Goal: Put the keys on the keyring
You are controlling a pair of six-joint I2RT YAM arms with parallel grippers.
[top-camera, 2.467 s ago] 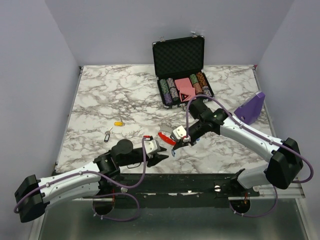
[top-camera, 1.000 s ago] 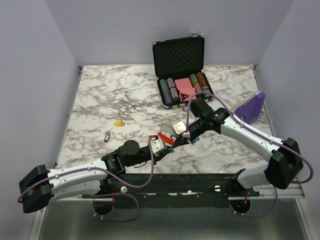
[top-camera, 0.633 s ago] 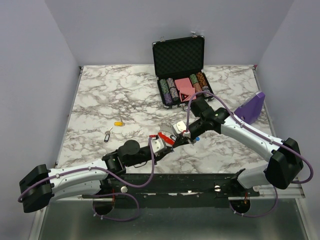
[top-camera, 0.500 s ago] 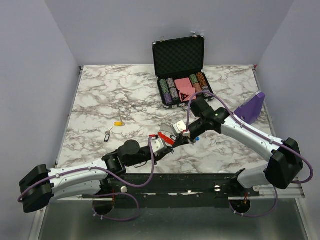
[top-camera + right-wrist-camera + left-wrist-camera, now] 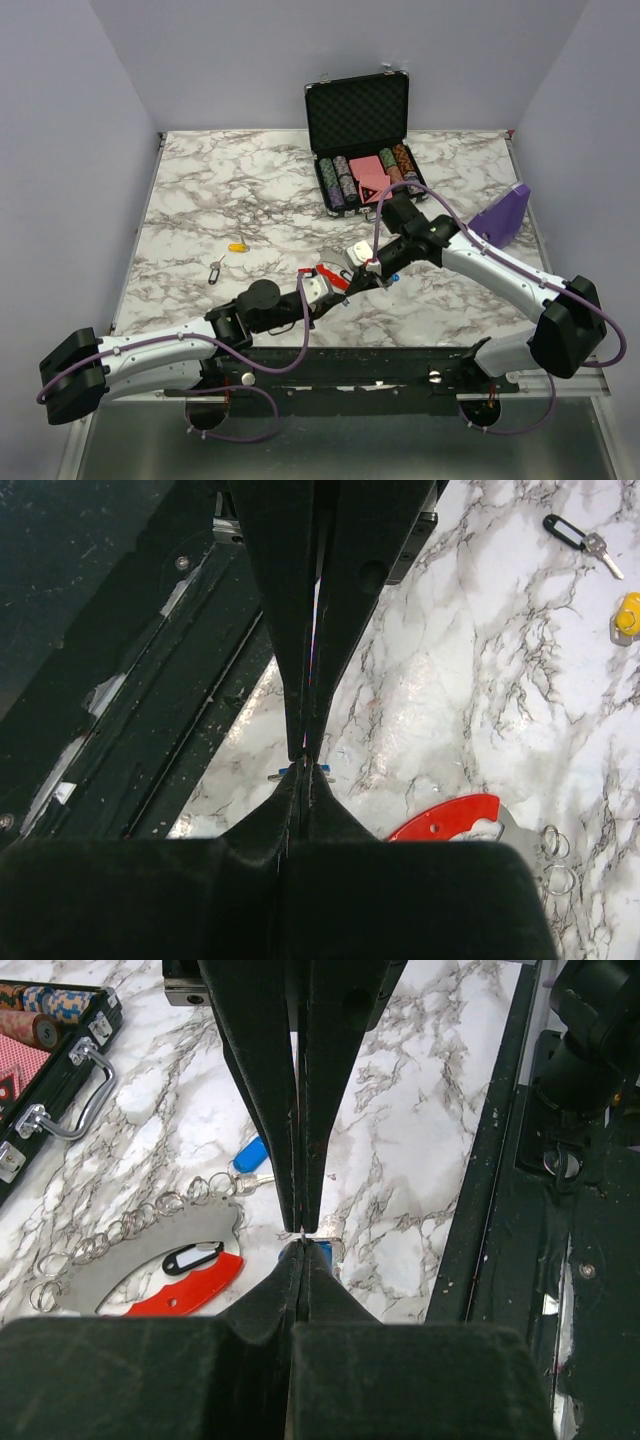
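Near the counter's [image 5: 230, 190] front edge, mid-span:

Left hand [image 5: 302, 1232] and right hand [image 5: 305, 763]: tips all but meeting. Both are pressed together, with no gap between the fingers. A sliver of silver and a scrap of blue tag [image 5: 322, 1252] show right at the tips. You cannot tell from these views whether either hand truly pinches it.

Keyring [image 5: 185, 1295]: flat on the counter just beside your left hand's tips. A string of small rings [image 5: 120, 1230] runs along its silver edge, and a dark tag [image 5: 195, 1258] lies inside the loop. Neither hand holds it.

Keys, loose: a blue key [image 5: 252, 1154] beside the keyring. A yellow key [image 5: 237, 246] and a dark-tagged key [image 5: 216, 268] lie well apart, far left.

Case [image 5: 362, 150]: open at the back, chips inside, no part of your job.

Judgement: the two hands converge on one tiny piece, likely because it needs steadying or passing across before threading. It looks like an early stage, since several keys are not yet on the keyring.
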